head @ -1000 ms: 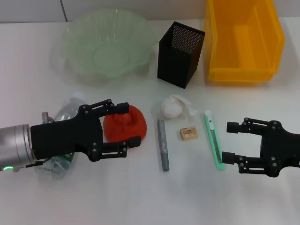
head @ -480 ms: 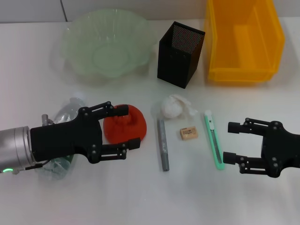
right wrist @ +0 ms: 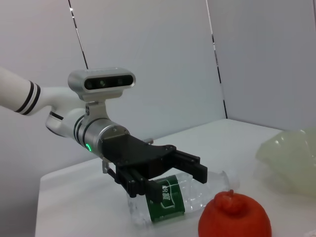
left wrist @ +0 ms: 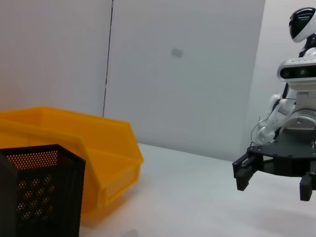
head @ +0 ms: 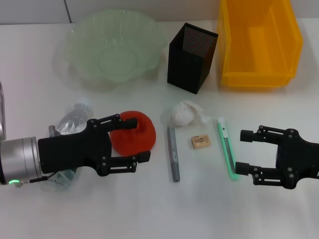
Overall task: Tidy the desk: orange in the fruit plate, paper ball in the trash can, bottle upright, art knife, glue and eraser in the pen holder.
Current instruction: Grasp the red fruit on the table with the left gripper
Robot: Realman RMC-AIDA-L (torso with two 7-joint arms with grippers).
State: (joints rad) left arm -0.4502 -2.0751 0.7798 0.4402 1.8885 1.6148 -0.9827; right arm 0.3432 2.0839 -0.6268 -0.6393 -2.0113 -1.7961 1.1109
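The orange [head: 135, 135] lies on the table below the fingers of my open left gripper [head: 138, 139], which reaches in from the left. In the right wrist view that gripper [right wrist: 167, 178] hangs slightly above the table, over the lying clear bottle [right wrist: 183, 198] and behind the orange [right wrist: 235, 218]. The bottle [head: 71, 122] is partly hidden under the left arm. A white paper ball [head: 182, 113], grey glue stick [head: 173, 153], eraser [head: 200, 141] and green art knife [head: 227, 147] lie mid-table. My right gripper [head: 242, 151] stands open just right of the knife.
At the back stand the green glass fruit plate [head: 79, 40], the black mesh pen holder [head: 191, 51] and the yellow bin [head: 260, 74]. The left wrist view shows the bin [left wrist: 106, 163], the pen holder [left wrist: 42, 195] and the right gripper [left wrist: 273, 181] farther off.
My left gripper has sunk slightly, staying open above the orange; more of the bottle shows. The right gripper has barely moved.
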